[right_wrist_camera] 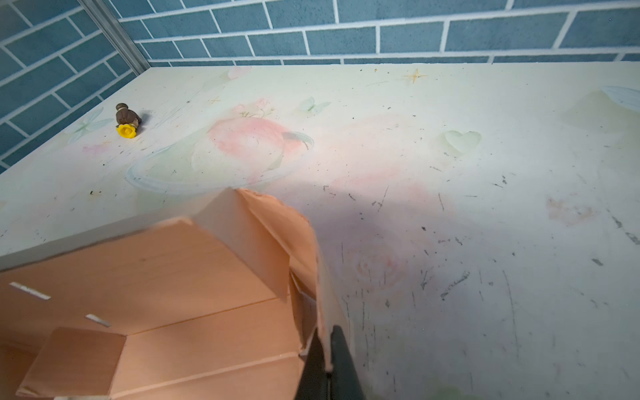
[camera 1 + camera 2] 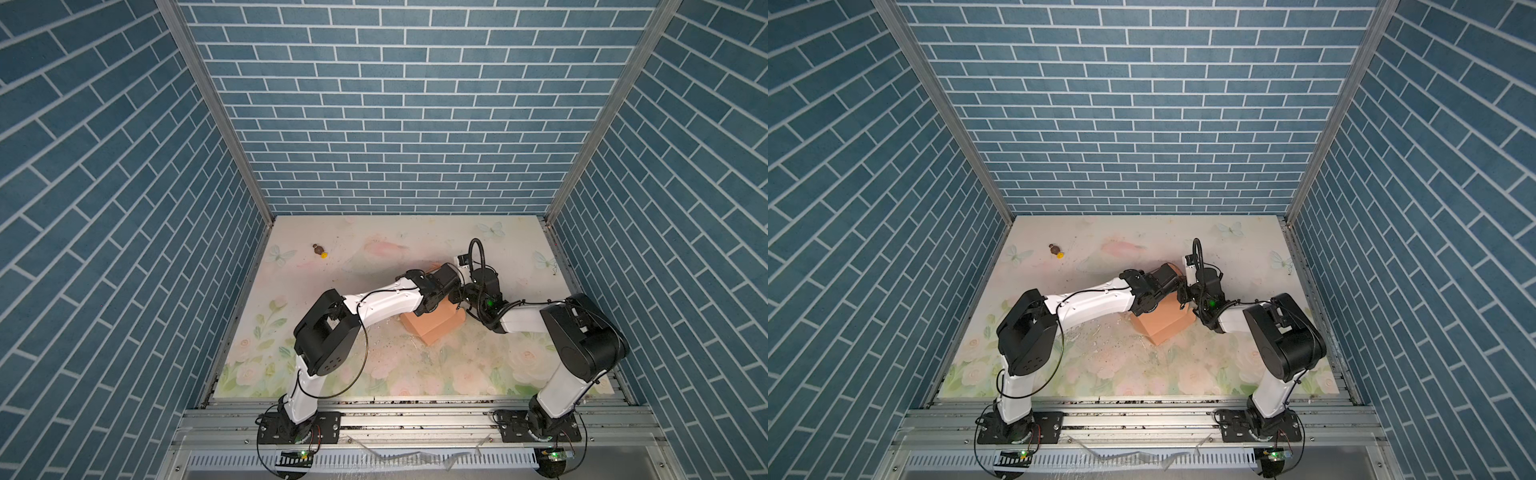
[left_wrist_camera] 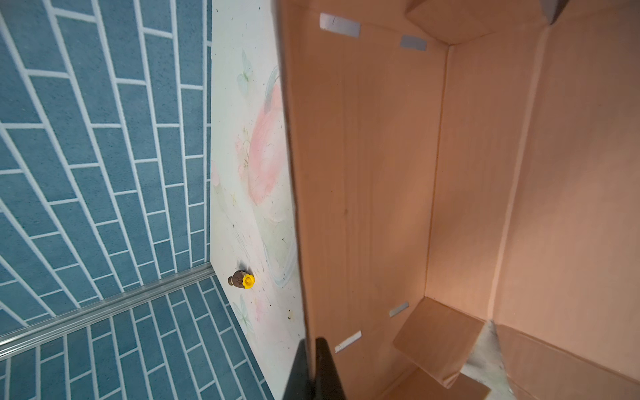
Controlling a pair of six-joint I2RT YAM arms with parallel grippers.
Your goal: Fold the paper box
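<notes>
paper box (image 2: 432, 328) is judged light, thin, easily creased; left jaws and right jaws are clamped on its wall edges.

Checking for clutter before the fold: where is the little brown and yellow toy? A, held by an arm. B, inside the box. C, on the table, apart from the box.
C: the toy lies on the table near its far left corner, well apart from the box.
</notes>
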